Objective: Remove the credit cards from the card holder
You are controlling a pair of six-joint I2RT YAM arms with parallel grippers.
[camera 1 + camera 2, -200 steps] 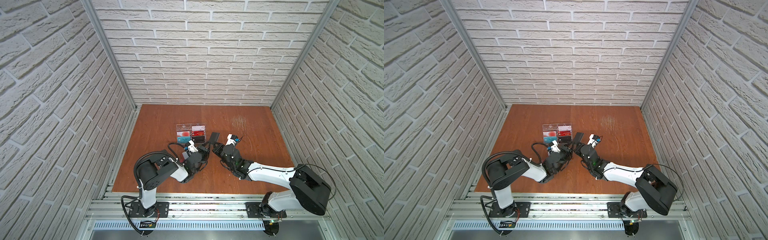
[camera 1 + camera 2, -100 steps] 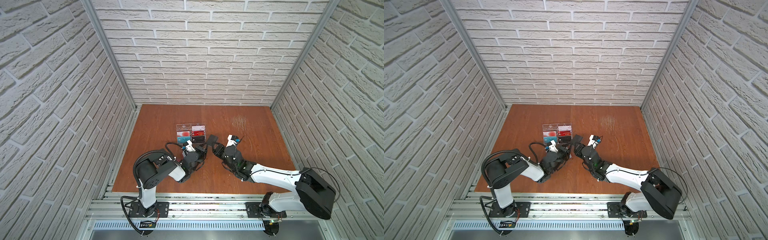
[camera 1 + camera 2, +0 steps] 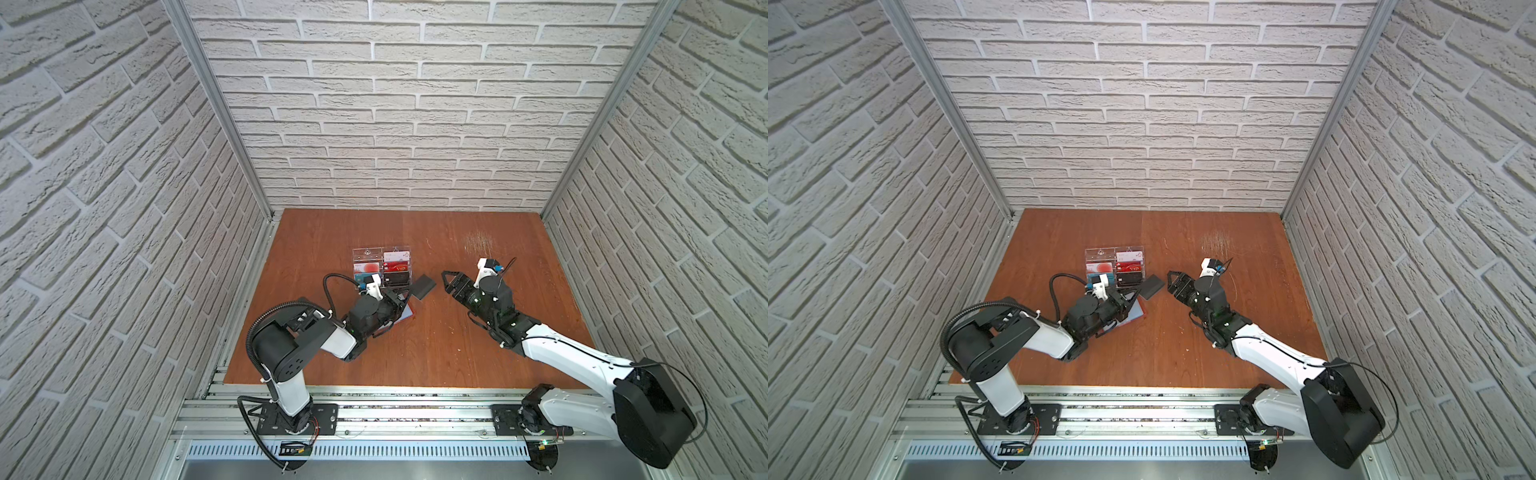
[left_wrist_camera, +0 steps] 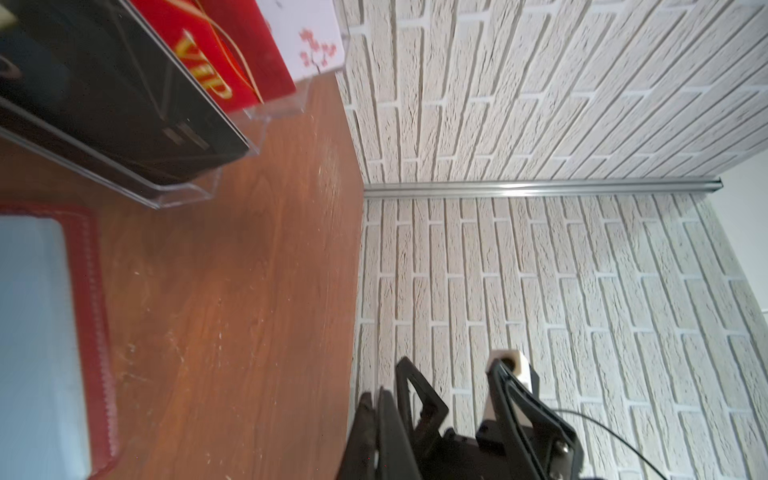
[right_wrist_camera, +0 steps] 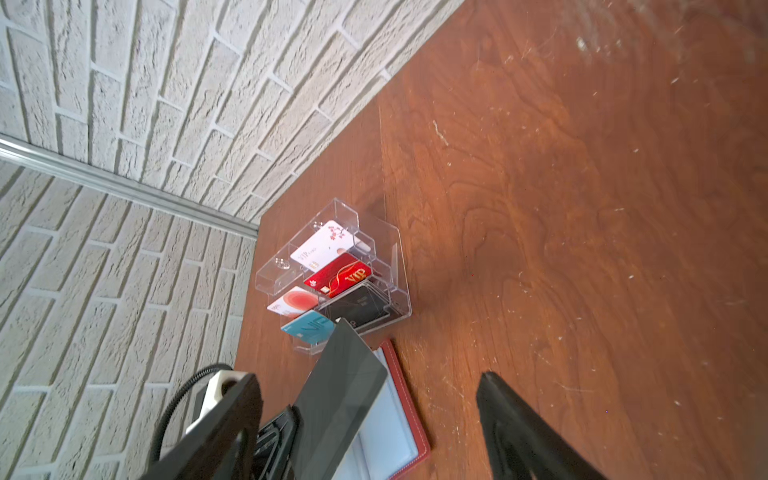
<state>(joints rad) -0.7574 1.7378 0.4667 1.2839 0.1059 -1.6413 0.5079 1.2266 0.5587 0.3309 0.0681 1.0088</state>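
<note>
The left gripper (image 3: pixel 408 294) clamps its jaws on a dark grey credit card (image 3: pixel 424 286) above the open red card holder (image 3: pixel 409 312), seemingly offering it to the right gripper (image 3: pixel 444 281), jaws wide, just right.

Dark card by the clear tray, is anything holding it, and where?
The left gripper is shut on the credit card, pinching one end; the rest sticks out free. The right gripper is open, holding nothing.

Grey credit card (image 5: pixel 340 386), red card holder (image 5: pixel 388 432)
</note>
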